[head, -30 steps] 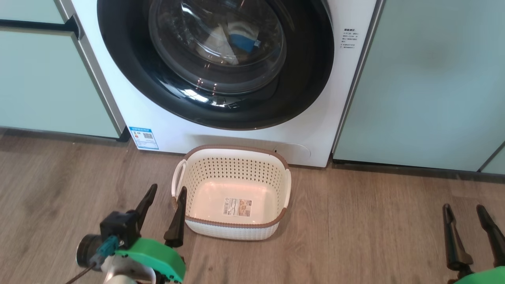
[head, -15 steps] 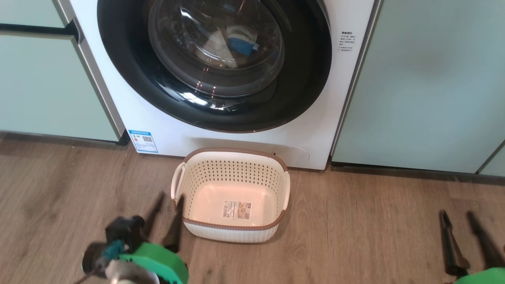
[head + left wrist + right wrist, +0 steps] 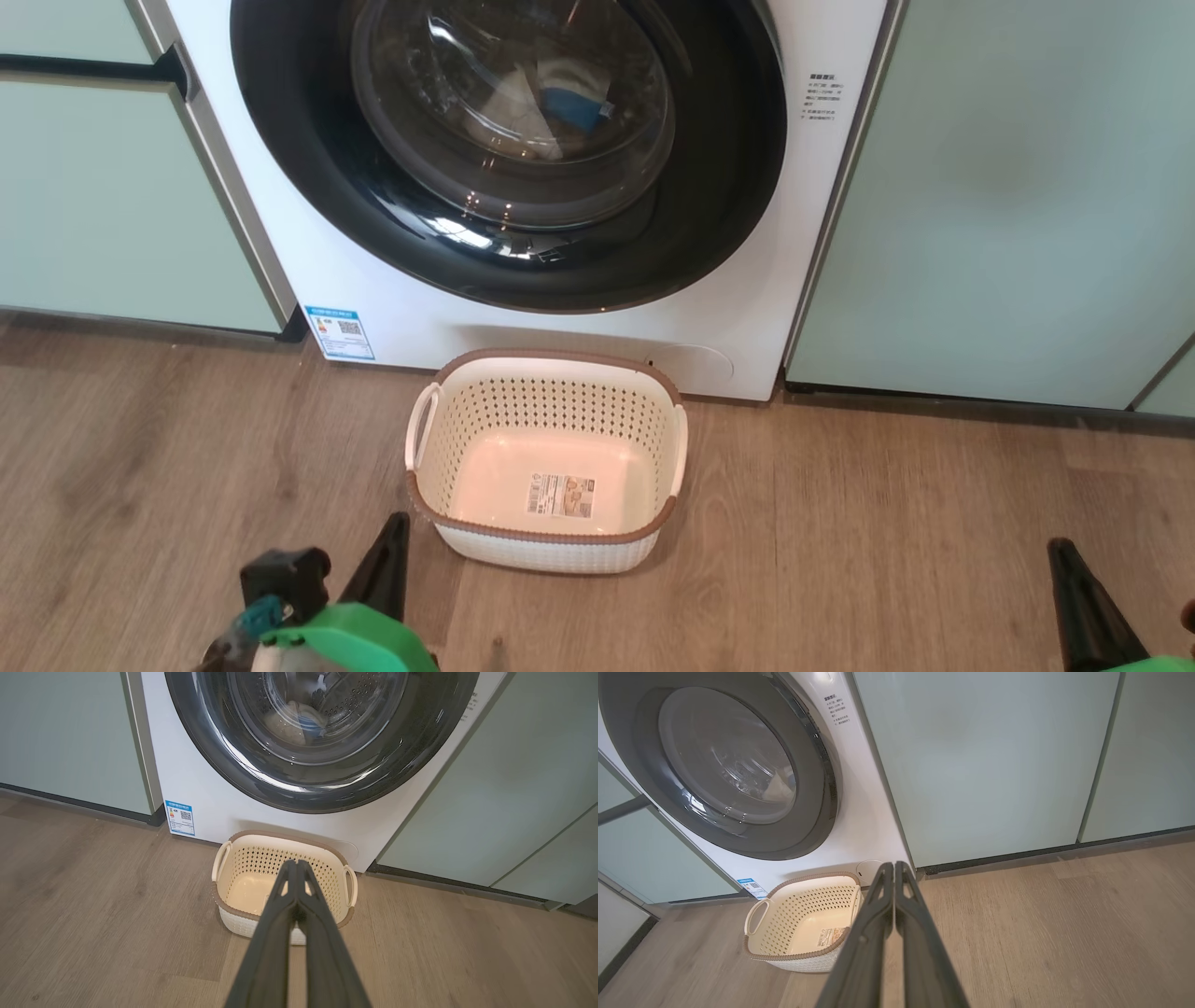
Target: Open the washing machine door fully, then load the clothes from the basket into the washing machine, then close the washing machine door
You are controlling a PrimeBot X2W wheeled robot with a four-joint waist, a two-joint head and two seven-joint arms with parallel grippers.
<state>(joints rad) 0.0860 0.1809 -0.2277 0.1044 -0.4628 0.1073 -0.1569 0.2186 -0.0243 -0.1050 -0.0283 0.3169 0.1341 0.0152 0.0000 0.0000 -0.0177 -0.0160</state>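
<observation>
The door (image 3: 509,187) is sitting closed against the washer (image 3: 392,308), its black rim lying flush with the white front. The clothes (image 3: 537,107) are lying inside the drum, pale fabric and a blue piece showing through the glass. The basket (image 3: 551,357) is standing empty on the floor (image 3: 840,523), just in front of the washer and below the door, with just a label lying on its bottom.

My left claw (image 3: 397,527) is hovering low, just beside the basket's near left corner, fingers pressed fully together and gripping nothing. My right claw (image 3: 1060,555) is hanging well apart to the right over bare floor, likewise fully closed and empty.

I am judging the task to be at or near completion. Hazards from here:
- Latch: the pictures are not confirming that the door is locked home. A fold of cloth trapped at the seal would be letting it spring open.
- Basket: a rightward swing of my left arm would be striking its rim and shoving it against the washer.
- Glass: a forward reach with closed fingers would be hitting the door.
</observation>
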